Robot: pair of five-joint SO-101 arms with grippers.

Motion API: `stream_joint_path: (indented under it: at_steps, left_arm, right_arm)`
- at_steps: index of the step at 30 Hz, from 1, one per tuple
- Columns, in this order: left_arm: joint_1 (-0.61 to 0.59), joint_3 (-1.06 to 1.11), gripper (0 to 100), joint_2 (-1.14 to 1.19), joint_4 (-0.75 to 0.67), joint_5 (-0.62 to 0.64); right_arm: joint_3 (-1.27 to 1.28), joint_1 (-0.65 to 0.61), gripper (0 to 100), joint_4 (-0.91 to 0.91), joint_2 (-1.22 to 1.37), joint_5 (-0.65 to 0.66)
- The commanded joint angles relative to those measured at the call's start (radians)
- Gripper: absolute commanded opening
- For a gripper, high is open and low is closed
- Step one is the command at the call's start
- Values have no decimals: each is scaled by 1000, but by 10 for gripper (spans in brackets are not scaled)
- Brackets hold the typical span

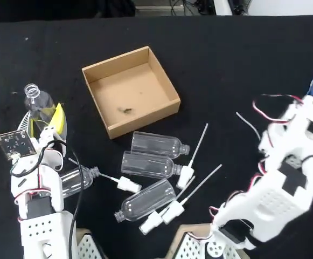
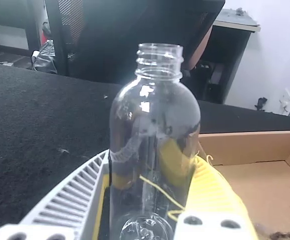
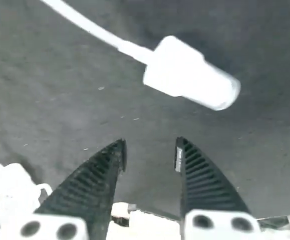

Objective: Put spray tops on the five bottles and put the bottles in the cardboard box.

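Left fingers: the left gripper (image 2: pixel 152 212) is clamped on a clear bottle (image 2: pixel 152 145), with a white ribbed finger (image 2: pixel 70 200) on one side and a yellow finger (image 2: pixel 212 192) on the other; the bottle stands upright between them, its threaded mouth open
Right fingers: the right gripper (image 3: pixel 149 150) grips nothing, and its two black ribbed fingers (image 3: pixel 92 175) are a narrow gap apart over the black cloth
Just beyond the right fingers: a white spray top (image 3: pixel 189 80) lies on the cloth, its tube running off the frame edge; a white shape beside one finger is cut off and cannot be made out
Clear bottle from above: it sits at the table's left side, with bare cloth between it and the cardboard box (image 1: pixel 94 73)
Cardboard box: open side up, a small dark scrap on its floor
Loose bottles: the upper bottle (image 1: pixel 159 144), middle bottle (image 1: pixel 150 164) and lower bottle (image 1: pixel 145 200) lie on their sides in front of the box; a fourth bottle (image 1: pixel 78 181) lies beside the left arm (image 1: pixel 37 216), partly covered by it and a black cable (image 1: pixel 80 199)
Loose tops: the near top (image 1: pixel 128 184) lies just off the fourth bottle's mouth, but whether its tube enters the neck cannot be told; the long-tube top (image 1: pixel 186 175) lies at the middle bottle's neck; a pair of tops (image 1: pixel 152 221) lies by the lower bottle
In the way: the right arm (image 1: pixel 275 199) covers the cloth at the lower right, and a thin white tube (image 1: pixel 248 125) ends hidden behind it
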Motion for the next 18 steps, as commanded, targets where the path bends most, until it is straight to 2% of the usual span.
stream_joint_path:
  at_steps: [1,6,14,18]
  left_arm:
    - [-8,24,30,-20,-23,2]
    - [12,24,30,-20,-25,6]
    - [1,24,30,-18,-20,3]
    - [1,24,30,-20,5,3]
  right_arm:
    - [4,84,149,-20,-73,77]
    - [7,143,149,-180,-71,98]
    - [-10,129,149,-330,-73,-54]
    - [-22,126,149,-344,-84,-141]
